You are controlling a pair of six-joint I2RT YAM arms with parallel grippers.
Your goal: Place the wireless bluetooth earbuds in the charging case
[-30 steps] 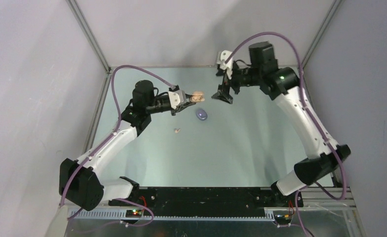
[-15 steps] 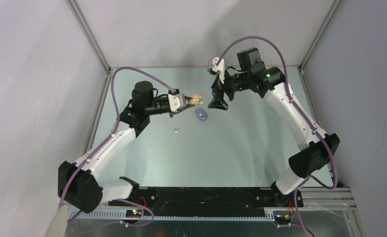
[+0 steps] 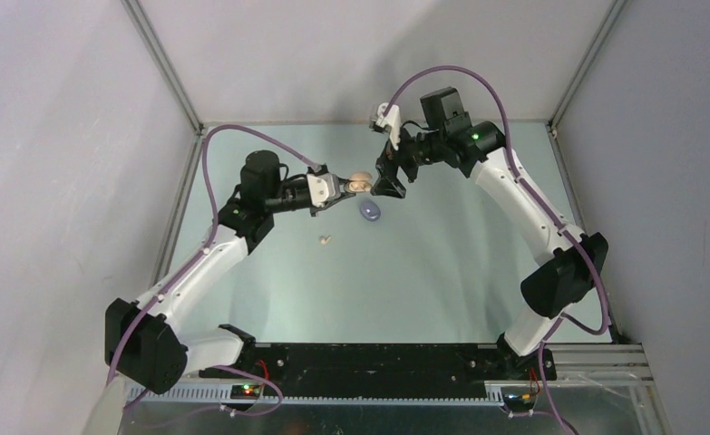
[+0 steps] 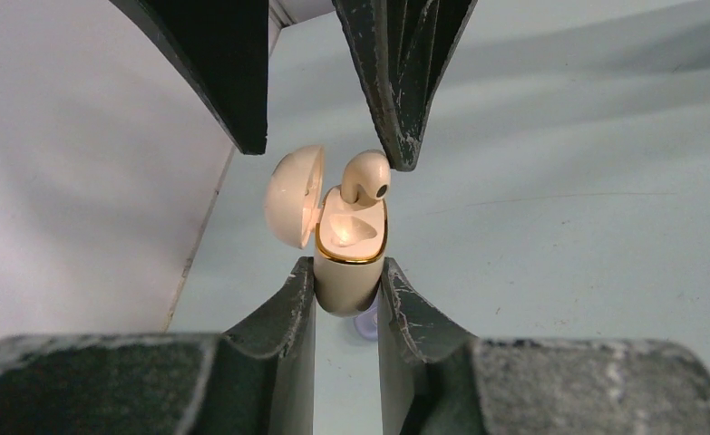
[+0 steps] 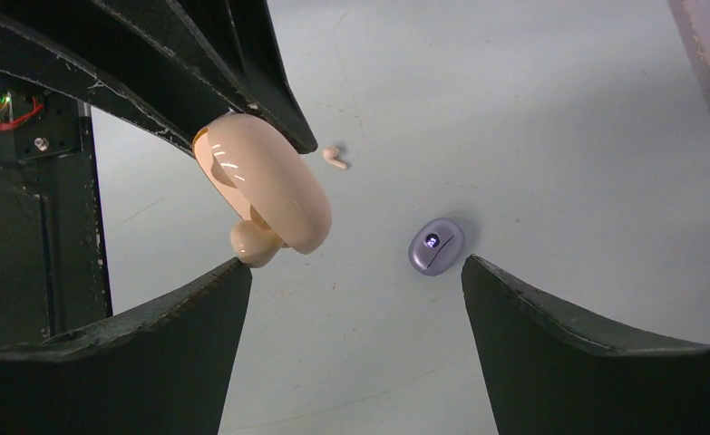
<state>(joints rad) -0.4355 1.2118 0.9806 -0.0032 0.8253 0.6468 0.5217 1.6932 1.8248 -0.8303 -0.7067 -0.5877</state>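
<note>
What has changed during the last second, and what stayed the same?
The right gripper, open, moved left, closer to the cream case and the cream earbud sticking out of it. Nothing was grasped or released. The left gripper keeps holding the case, lid open; the purple case and the loose earbud lie unmoved.

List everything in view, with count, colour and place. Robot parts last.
charging case: one, cream, lid open, held above the table
earbud in case: one, cream, sticking up from one socket; the other socket is empty
loose earbud: one, cream, lying on the table
lilac case: one, lilac, closed, on the table near the held case
table: one, pale grey-green
left gripper: one, black fingers, shut on the charging case
right gripper: one, black fingers, open, close to the held case
</note>
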